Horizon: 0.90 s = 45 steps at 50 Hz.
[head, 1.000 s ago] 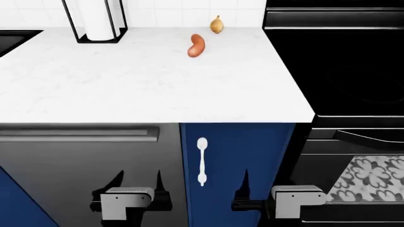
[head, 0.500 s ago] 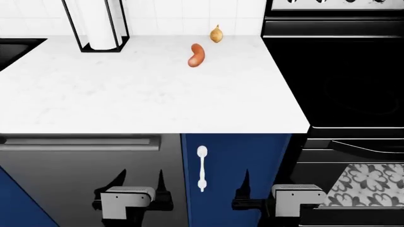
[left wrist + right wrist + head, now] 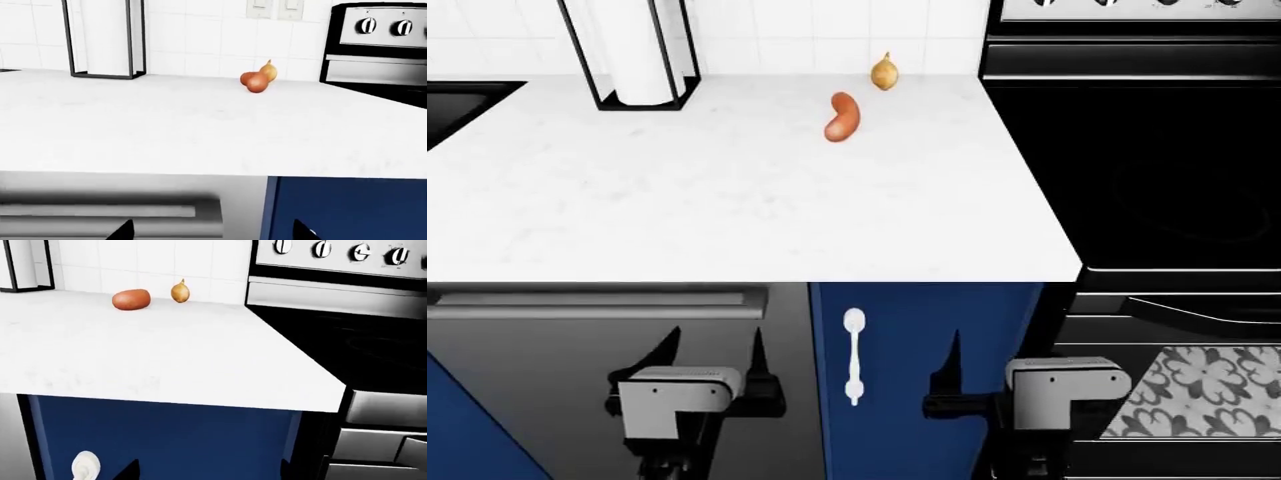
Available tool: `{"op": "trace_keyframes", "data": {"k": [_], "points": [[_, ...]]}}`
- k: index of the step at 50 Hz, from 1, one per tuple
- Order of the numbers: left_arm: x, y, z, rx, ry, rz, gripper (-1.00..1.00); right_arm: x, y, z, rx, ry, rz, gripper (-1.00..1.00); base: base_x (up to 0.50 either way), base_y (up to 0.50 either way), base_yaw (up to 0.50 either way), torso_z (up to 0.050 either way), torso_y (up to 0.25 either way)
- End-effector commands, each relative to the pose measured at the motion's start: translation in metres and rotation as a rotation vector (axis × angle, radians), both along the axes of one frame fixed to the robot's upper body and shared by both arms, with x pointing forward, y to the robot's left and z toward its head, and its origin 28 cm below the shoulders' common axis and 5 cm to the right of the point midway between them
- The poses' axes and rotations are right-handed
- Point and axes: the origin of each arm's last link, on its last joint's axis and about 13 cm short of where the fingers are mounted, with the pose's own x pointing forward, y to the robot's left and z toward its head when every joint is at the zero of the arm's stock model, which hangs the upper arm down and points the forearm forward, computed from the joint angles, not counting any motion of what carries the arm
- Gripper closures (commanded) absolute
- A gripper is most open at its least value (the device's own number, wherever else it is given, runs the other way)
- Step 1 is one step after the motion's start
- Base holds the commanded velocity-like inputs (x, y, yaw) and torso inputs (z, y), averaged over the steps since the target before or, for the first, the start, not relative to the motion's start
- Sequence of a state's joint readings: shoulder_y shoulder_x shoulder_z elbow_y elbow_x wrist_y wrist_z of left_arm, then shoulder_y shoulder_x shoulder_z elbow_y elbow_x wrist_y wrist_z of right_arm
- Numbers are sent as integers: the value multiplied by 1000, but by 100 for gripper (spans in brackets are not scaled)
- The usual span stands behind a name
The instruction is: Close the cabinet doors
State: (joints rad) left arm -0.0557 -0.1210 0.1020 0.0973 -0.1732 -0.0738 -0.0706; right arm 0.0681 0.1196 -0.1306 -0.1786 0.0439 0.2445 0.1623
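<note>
Both hands hang in front of the lower cabinets, below the white surface (image 3: 734, 190), each with its 2 fingers spread apart and nothing between them. The left hand (image 3: 711, 362) faces the grey dishwasher front (image 3: 601, 350). The right hand (image 3: 950, 372) is near the blue cabinet door (image 3: 928, 330), beside its white handle (image 3: 854, 356), without touching it.

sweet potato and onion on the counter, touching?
Apart. The head view shows bare white counter between the sweet potato and the onion; the right wrist view shows the same gap. They overlap only in the left wrist view.
</note>
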Motion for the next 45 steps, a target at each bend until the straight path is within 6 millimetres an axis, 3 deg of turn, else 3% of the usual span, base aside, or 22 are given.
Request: {"op": "trace_keyframes", "data": {"k": [1, 8, 18, 30, 45], "points": [[14, 3, 52, 7, -128, 1, -100, 6, -3, 63, -74, -79, -23, -100, 0, 0, 0, 50, 0], [21, 8, 106, 36, -259, 14, -100, 9, -12, 115, -129, -210, -63, -100, 0, 0, 0, 50, 0], [9, 10, 177, 57, -445, -1, -100, -4, -15, 180, -111, -365, -32, -100, 0, 0, 0, 50, 0], [-14, 12, 230, 73, -597, -5, -100, -17, -15, 229, -99, -477, -19, -100, 0, 0, 0, 50, 0], [-43, 15, 273, 93, -745, 11, -100, -61, -23, 278, -131, -645, -92, -100, 0, 0, 0, 50, 0]]}}
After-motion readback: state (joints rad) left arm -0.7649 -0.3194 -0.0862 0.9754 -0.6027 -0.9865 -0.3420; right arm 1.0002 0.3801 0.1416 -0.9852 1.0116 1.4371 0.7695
